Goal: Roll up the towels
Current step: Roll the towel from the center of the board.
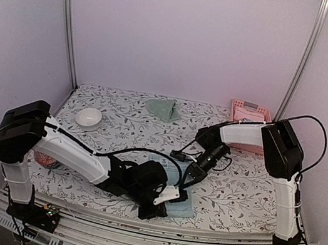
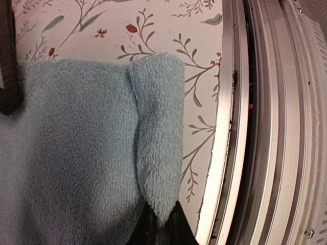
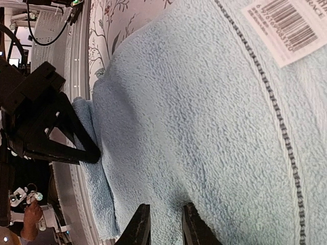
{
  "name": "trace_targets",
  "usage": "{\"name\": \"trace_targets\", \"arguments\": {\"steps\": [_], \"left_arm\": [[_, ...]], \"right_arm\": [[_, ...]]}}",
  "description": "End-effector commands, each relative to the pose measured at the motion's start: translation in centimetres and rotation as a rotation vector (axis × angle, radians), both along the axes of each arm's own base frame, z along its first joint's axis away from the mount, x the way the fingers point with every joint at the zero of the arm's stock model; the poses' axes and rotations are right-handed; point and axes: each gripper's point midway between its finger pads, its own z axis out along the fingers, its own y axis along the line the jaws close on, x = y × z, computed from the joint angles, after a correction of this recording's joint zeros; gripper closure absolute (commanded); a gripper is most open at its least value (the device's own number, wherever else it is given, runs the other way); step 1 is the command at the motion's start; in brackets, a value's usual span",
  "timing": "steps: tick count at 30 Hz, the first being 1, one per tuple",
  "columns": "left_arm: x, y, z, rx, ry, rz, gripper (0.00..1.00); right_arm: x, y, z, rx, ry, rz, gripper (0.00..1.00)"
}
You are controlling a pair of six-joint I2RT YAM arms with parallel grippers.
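1. The left gripper [image 2: 162, 227] has its fingers nearly together, clamped on a doubled-over edge of the blue towel [image 2: 76, 148]. The fold runs up and away from the tips.
2. The right gripper [image 3: 162, 219] has its fingers [image 3: 140, 227] a narrow gap apart. The tips are down at the blue towel's surface and the pile shows between them. No fold can be seen caught in the gap.
3. The blue towel lies on the floral table [image 2: 168, 30] at its near edge, just beside the metal rail [image 2: 265, 127]. The two grippers are at it side by side.
4. The towel's thick folded edge is on the side toward the rail. Its grey stitched stripe and white barcode label [image 3: 283, 28] are on the part away from the fold.
5. The green towel [image 1: 163, 108] lies crumpled near the back of the table, well apart from both grippers.
6. The pink basket [image 1: 250, 114] stands at the back right, and a white bowl [image 1: 88, 117] sits on the left.
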Motion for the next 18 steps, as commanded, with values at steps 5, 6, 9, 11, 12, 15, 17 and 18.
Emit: {"name": "trace_targets", "arguments": {"steps": [5, 6, 9, 11, 12, 15, 17, 18], "left_arm": [[0.4, 0.8, -1.1, -0.029, 0.387, 0.1, 1.0], [0.6, 0.9, -1.3, -0.029, 0.417, 0.118, 1.0], [0.8, 1.1, -2.1, -0.022, 0.547, 0.128, 1.0], [0.8, 0.9, -2.3, -0.013, 0.624, 0.128, 1.0], [0.8, 0.7, -2.3, -0.015, 0.655, 0.13, 1.0], [1.3, 0.5, -2.3, -0.022, 0.76, 0.16, 1.0], [1.7, 0.5, -2.7, -0.012, 0.846, 0.196, 1.0], [1.9, 0.6, -3.0, 0.0, 0.882, 0.222, 1.0]], "right_arm": [[3.0, -2.8, 9.5, 0.149, -0.304, -0.064, 0.75], [2.8, -3.3, 10.4, 0.149, -0.351, -0.06, 0.75], [1.7, -4.9, 13.8, 0.182, -0.542, -0.033, 0.74], [0.6, -5.8, 14.6, 0.201, -0.652, 0.0, 0.72], [-0.1, -6.0, 14.5, 0.197, -0.699, 0.022, 0.71], [-2.5, -6.6, 12.2, 0.143, -0.797, 0.104, 0.71], [-4.8, -6.1, 10.3, 0.118, -0.842, 0.184, 0.71], [-5.5, -5.7, 9.6, 0.111, -0.872, 0.212, 0.71]]}}
